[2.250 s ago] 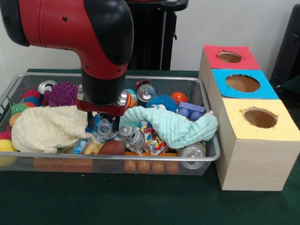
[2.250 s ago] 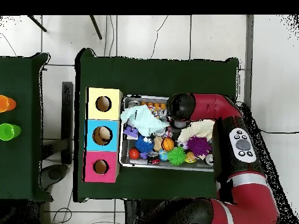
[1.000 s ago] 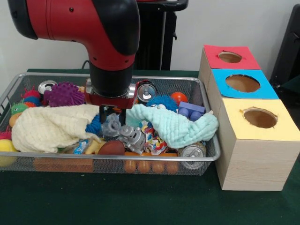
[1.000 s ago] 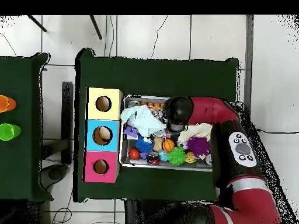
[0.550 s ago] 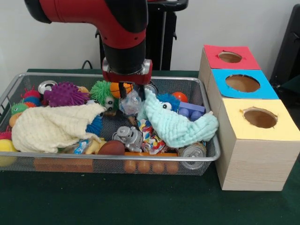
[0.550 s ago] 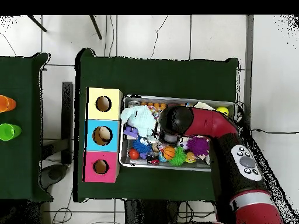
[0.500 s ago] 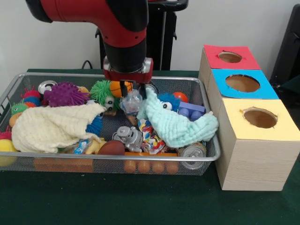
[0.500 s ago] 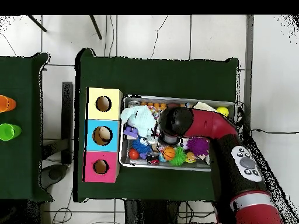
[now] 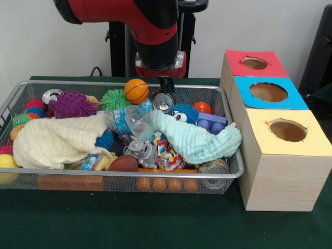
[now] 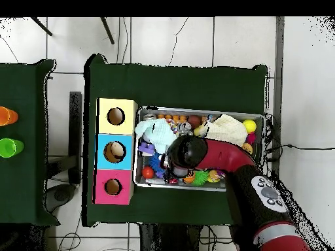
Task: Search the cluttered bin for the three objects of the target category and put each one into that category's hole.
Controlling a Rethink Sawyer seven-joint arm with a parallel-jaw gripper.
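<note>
Frontally, the red and black arm comes down over the far side of the wide silver wire-mesh bin (image 9: 155, 174), which sits on the dark green table (image 9: 155, 223) just left of a row of three wooden boxes with holes. The black gripper (image 9: 167, 85) hangs above a silver drink can (image 9: 163, 101) lying on its side near the far wall; its fingers are closed. An orange ball (image 9: 136, 91) rests beside a green spiky ball (image 9: 112, 97). A crumpled clear plastic bottle (image 9: 126, 119) lies between a cream knitted cloth (image 9: 57, 140) and a pale mint cloth (image 9: 194, 139).

From overhead, the arm's dark wrist covers the bin's (image 10: 196, 110) side nearest the robot. The cream cloth (image 10: 226, 129) and mint cloth (image 10: 157, 133) lie along the opposite side. The yellow-topped box (image 10: 128, 116), blue-topped box (image 10: 125, 152) and pink-topped box (image 10: 124, 187) stand touching the bin's end.
</note>
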